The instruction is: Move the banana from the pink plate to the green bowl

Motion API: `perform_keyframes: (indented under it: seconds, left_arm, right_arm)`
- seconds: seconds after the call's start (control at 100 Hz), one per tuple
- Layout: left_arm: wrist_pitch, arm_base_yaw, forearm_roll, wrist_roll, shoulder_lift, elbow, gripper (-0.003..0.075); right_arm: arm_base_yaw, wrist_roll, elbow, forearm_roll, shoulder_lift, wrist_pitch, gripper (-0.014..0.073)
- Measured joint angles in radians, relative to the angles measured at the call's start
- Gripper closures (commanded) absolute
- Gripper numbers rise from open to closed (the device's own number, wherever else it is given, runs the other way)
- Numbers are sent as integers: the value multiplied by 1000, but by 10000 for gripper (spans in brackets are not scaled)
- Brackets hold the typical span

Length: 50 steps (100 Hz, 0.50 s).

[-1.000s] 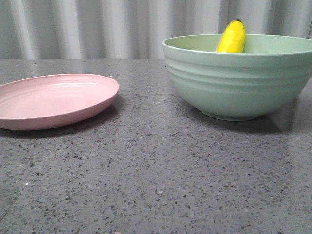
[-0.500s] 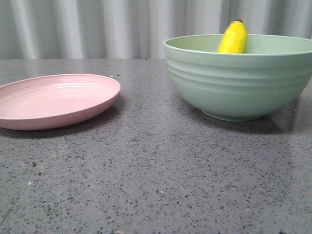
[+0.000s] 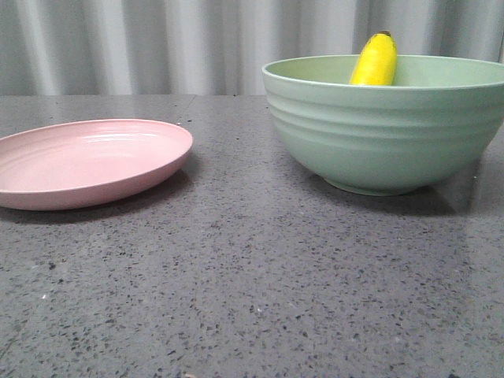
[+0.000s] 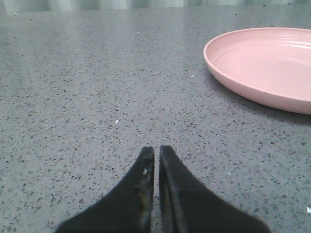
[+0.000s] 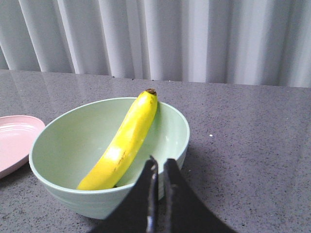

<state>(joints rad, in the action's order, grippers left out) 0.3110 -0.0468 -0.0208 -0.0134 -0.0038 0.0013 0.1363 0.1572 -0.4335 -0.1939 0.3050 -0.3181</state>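
A gray speckled table [image 3: 252, 283] sits in front of a pale curtain. The banana [image 5: 122, 141] is inside the green bowl [image 5: 63, 189], leaning on the wall with its dark tip poking over the rim. The pink plate [image 3: 87, 161] has nothing on it.

The right gripper [image 5: 159, 167] is back from the bowl, pinched almost closed and holding nothing. A bump from it could tip the banana out. The left gripper [image 4: 156, 155] is near the plate, also pinched closed with nothing in it.

Yellow banana [image 3: 375, 61], mint bowl [image 3: 383, 130], pink plate [image 3: 87, 161].
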Motion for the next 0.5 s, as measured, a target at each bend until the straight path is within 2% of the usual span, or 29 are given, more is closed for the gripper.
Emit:
perform_keyframes:
  seconds: [0.42,0.5]
  left_arm:
    - [0,0,0,0,0,0,741]
    - [0,0,0,0,0,0,741]
  right_arm:
    - [0,0,2,0,0,0,657]
    - [-6,0,29,21,-4,40,657]
